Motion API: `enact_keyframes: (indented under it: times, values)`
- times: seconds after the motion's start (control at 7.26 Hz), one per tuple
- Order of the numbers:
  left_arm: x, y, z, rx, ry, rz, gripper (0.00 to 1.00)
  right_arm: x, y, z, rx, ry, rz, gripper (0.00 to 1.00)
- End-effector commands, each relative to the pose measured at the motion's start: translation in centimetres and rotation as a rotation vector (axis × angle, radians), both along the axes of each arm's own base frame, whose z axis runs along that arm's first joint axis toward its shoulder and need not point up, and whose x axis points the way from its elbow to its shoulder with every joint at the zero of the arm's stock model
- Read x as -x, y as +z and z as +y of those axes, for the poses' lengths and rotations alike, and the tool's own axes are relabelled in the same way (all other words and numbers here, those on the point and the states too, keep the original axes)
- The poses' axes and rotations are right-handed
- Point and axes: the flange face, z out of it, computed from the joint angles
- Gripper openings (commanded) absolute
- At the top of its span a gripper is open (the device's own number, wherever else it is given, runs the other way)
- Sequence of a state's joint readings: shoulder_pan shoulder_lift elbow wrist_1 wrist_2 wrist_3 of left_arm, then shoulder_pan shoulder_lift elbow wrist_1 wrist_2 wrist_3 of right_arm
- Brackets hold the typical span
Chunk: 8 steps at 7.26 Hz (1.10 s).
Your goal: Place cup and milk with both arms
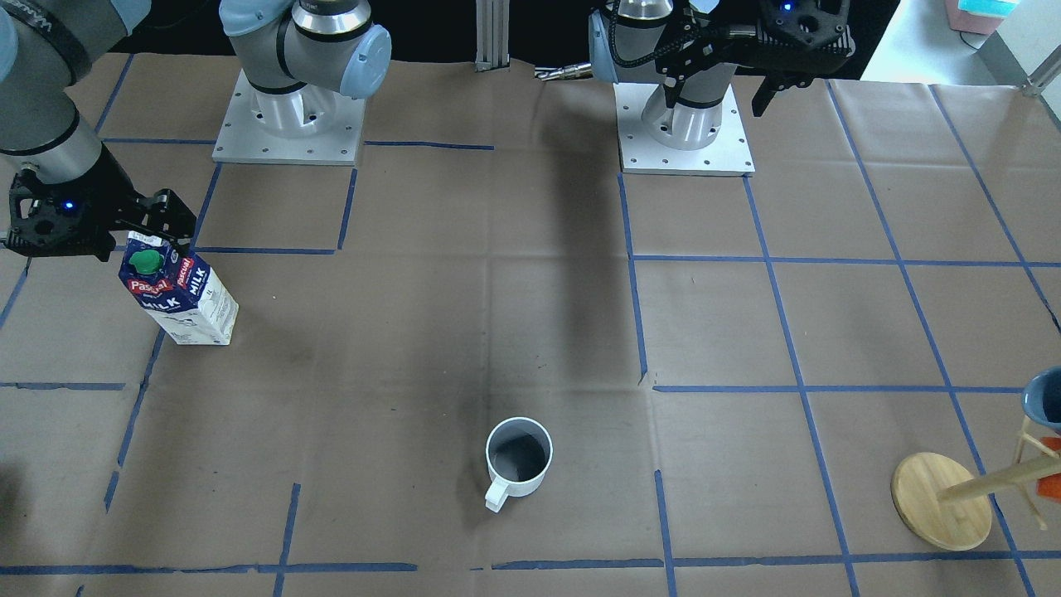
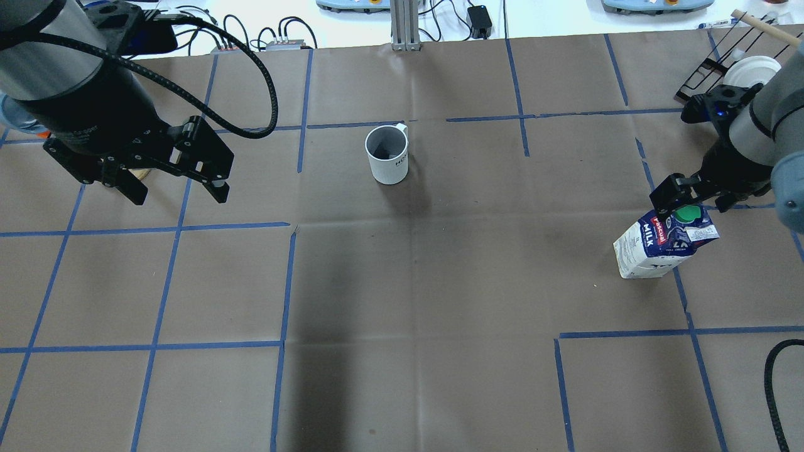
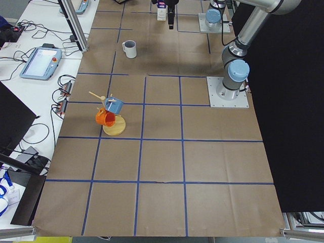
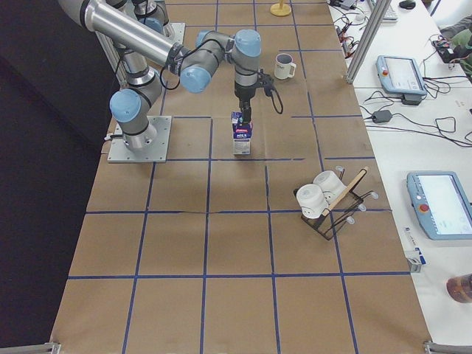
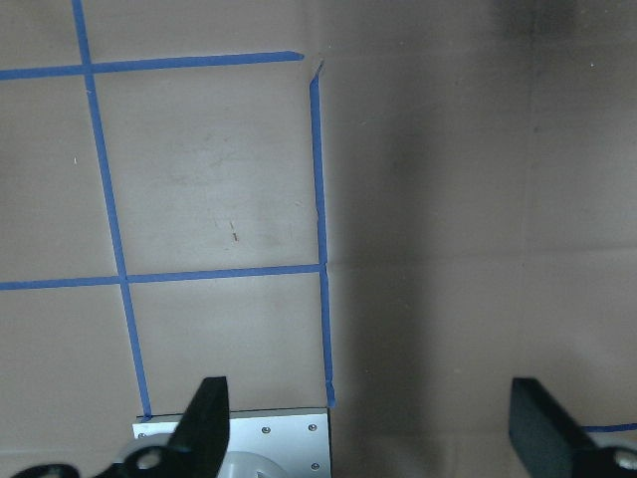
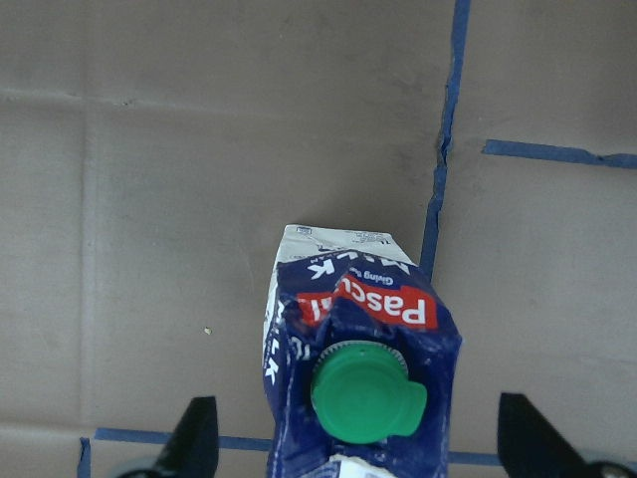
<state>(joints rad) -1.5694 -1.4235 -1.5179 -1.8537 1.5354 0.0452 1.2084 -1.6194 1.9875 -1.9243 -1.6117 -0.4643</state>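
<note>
The white cup (image 1: pixel 518 454) (image 2: pixel 387 154) stands upright and alone at the middle of the table's far side, its handle pointing away from me. The milk (image 1: pixel 178 294) (image 2: pixel 662 242) (image 6: pixel 353 358) stands on the table on my right, green cap up. My right gripper (image 2: pixel 691 204) (image 6: pixel 360 438) is open just over the carton's top, one finger on each side, not touching it. My left gripper (image 2: pixel 178 193) (image 5: pixel 370 418) is open and empty, high above the table on my left, well away from the cup.
A wooden mug stand (image 1: pixel 941 500) (image 3: pixel 114 124) with a blue and an orange mug stands at the far left. A wire rack with white cups (image 4: pixel 324 203) sits at the far right. The arms' base plates (image 1: pixel 684 133) (image 1: pixel 290 124) are on my near side.
</note>
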Motion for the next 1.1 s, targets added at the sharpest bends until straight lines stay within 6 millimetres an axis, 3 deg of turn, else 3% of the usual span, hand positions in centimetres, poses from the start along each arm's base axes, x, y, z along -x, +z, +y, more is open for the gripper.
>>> enact_keyframes:
  times: [0.0, 0.28, 0.41, 0.69, 0.83, 0.96]
  values:
    - [-0.1, -0.1, -0.02, -0.002, -0.001, -0.003, 1.0, 0.9, -3.08, -0.61, -0.058, -0.013, -0.02, 1.0]
    - [-0.13, 0.07, 0.17, 0.002, -0.003, -0.006, 1.0, 0.95, -3.84, -0.46, -0.075, -0.016, -0.024, 0.94]
    - [-0.1, 0.07, 0.17, 0.001, -0.001, -0.003, 1.0, 0.95, -3.84, -0.46, -0.076, -0.01, -0.024, 0.76]
    - [-0.15, 0.13, 0.23, 0.003, -0.003, -0.007, 1.0, 0.97, -3.49, -0.63, -0.065, -0.007, -0.025, 0.55]
    - [-0.13, 0.13, 0.23, 0.003, -0.003, -0.006, 1.0, 1.03, -3.35, -0.7, -0.064, -0.005, -0.021, 0.45]
    - [-0.13, 0.13, 0.23, 0.003, -0.003, -0.006, 1.0, 1.06, -2.89, -0.78, -0.055, -0.005, -0.018, 0.44]
